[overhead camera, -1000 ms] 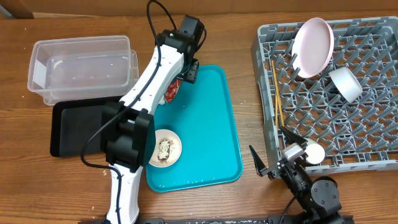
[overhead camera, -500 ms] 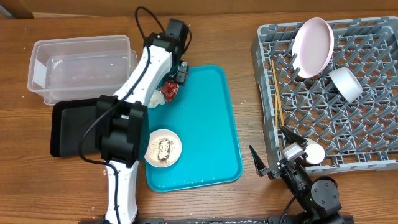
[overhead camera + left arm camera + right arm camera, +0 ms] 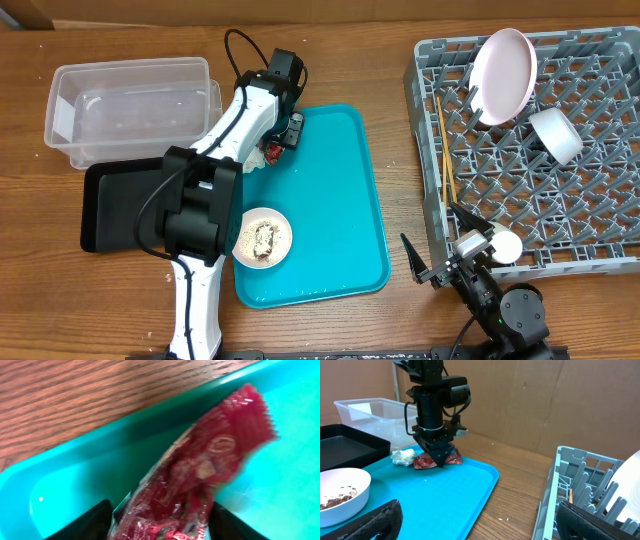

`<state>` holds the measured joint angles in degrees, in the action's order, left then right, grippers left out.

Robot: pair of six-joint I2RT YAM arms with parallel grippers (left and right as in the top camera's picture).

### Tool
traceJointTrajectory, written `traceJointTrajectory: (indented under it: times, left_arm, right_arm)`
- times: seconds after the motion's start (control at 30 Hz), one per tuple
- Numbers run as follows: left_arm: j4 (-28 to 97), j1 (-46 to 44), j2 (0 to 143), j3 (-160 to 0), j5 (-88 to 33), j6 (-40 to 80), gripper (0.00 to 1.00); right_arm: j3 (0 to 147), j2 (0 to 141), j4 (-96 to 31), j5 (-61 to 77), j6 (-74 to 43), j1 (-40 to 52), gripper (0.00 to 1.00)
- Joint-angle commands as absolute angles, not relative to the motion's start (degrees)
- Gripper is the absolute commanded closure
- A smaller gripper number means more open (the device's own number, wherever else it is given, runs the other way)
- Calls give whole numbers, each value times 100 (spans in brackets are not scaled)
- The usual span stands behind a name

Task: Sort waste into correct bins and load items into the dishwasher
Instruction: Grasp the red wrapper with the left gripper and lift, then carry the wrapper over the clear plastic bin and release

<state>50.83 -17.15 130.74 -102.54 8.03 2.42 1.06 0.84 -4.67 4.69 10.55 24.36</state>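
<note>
Left fingers [image 3: 92,522] down on red crinkled wrapper [image 3: 200,480], one either side, close against it; actual pinch or not, cannot tell. Wrapper lies flat at far left corner of teal plastic serving tray [image 3: 340,200]. Crumpled white napkin [image 3: 402,456] just beside wrapper. Small white bowl with rice and brown scraps [image 3: 265,238] at tray's near left. Clear rectangular tub [image 3: 60,110] and shallow black tray [image 3: 115,205] left of teal tray on wooden bench [image 3: 400,50]. Right fingers [image 3: 380,520] spread wide, nothing between, near grey lattice dish rack [image 3: 560,200]. Rack holds pale round plate [image 3: 503,75], white bowl [image 3: 556,135], wooden chopsticks [image 3: 443,150], small white cup [image 3: 500,245].
</note>
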Motion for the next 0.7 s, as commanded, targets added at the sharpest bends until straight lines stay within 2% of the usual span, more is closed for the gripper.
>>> traceJointTrajectory:
  times: [0.0,0.03,0.1,0.17,0.37,0.53,0.67]
  left_arm:
    - [5124,-1728,13098,-10049,543,80,57]
    - [5166,-1728,13098,-10049,434,80,66]
    - [5273,-1728,13087,-10057,176,78,76]
    - [5481,-1728,13069,-10088,104,78,95]
    - [6652,-1702,12864,-10667,213,281,96]
    - [7719,-1485,12173,-11522,913,1614,96]
    - [7835,-1011,11340,-11679,978,2270,96]
  right_arm:
    - [47,16,-432,506,1057,2403,0]
    - [47,16,-432,506,1057,2403,0]
    - [47,16,-432,506,1057,2403,0]
    - [47,16,-432,506,1057,2403,0]
    - [47,16,-432,506,1057,2403,0]
    - [47,16,-432,506,1057,2403,0]
    - [47,16,-432,506,1057,2403,0]
